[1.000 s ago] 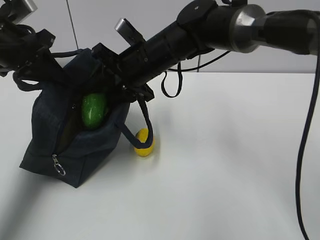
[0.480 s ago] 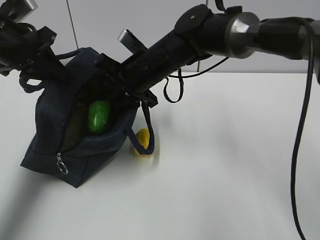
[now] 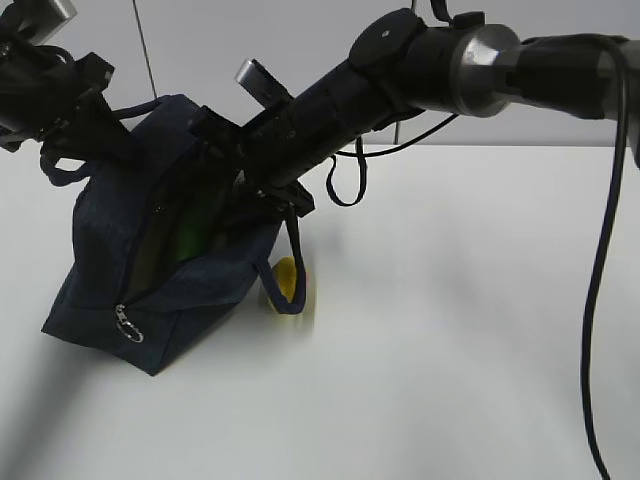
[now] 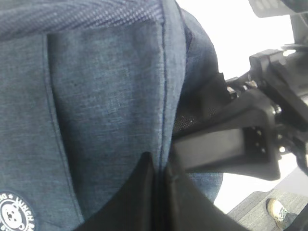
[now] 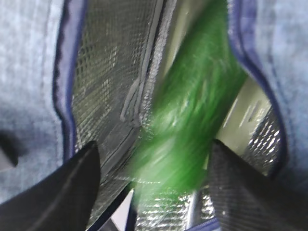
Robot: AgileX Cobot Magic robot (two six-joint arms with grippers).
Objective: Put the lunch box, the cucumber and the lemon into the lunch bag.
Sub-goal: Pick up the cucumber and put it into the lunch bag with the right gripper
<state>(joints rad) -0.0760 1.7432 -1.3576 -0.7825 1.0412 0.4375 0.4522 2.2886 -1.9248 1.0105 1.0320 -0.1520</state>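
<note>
cucumber (image 5: 192,110) in lunch bag (image 3: 100,260) | right pincer (image 5: 154,187) apart | left pincer (image 4: 161,192) clamps bag

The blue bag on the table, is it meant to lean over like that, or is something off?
The lunch bag tilts because the left gripper pinches its upper edge, holding the mouth open. The blurred cucumber is dropping inside between the right gripper's open fingers. The lemon sits outside, beside the bag.
</note>
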